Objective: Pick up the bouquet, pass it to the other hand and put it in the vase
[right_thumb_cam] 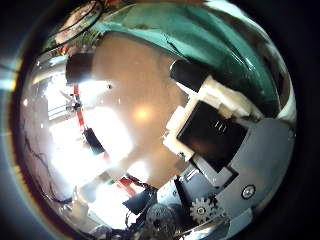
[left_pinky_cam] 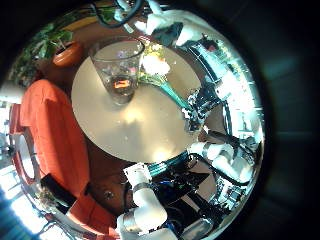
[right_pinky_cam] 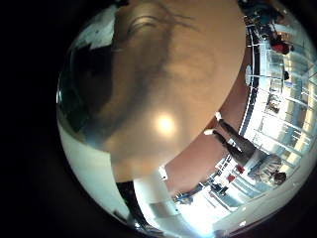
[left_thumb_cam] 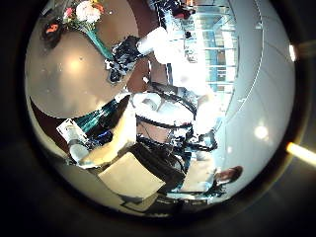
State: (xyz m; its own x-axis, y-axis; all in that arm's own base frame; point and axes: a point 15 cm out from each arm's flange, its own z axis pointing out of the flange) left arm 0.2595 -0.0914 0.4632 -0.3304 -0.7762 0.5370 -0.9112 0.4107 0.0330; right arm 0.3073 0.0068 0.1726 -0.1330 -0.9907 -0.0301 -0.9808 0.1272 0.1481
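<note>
Found the bouquet point(left_pinky_cam: 156, 68) lying on the table point(left_pinky_cam: 140, 132) just beside the vase point(left_pinky_cam: 118, 62), stem ends at the right hand point(left_pinky_cam: 203, 105). Could not tell how far its fingers had closed. Judged best to wrap the stems low and firmly, then lift clear of the vase.

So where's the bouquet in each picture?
Left little finger side: bouquet beside the vase, its stem held by the right hand.
Left thumb side: flowers over the table's edge.
Right little finger side: not in it.
Right thumb side: probably the teal stem, close.
Shared landmark: the round table.
</note>
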